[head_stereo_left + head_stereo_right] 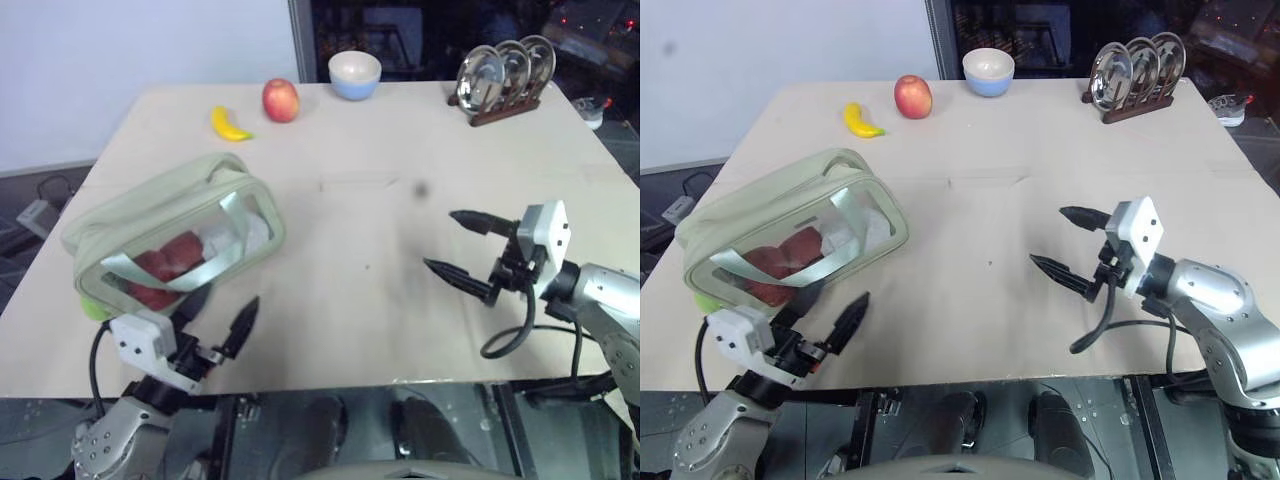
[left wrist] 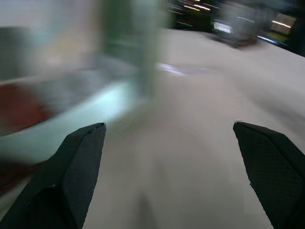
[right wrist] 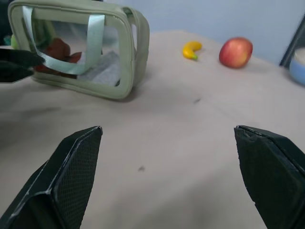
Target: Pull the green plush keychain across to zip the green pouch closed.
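Green plush keychain [image 1: 93,307] — a small lime-green fuzzy lump peeking out at the near-left bottom corner of the green pouch [image 1: 150,215], mostly hidden behind it. The pouch sits on the left side of the desk [image 1: 400,300], near the left edge, its clear front window facing me; pale strap handles cross the window, red and white contents behind it.

My left jaws [image 1: 222,318] — spread wide, holding nothing, at the near edge of the desk just in front of the pouch's window, one finger close under the pouch's near edge; whether it touches I cannot tell.

My right jaws [image 1: 462,250] — spread wide, empty, on the right side of the desk, well apart from the pouch, pointing left toward it.

Far side of the desk, left to right: yellow banana [image 1: 229,125], red apple [image 1: 280,100], pale blue bowl [image 1: 355,75], and a wooden rack of metal plates [image 1: 505,75] at the far right.
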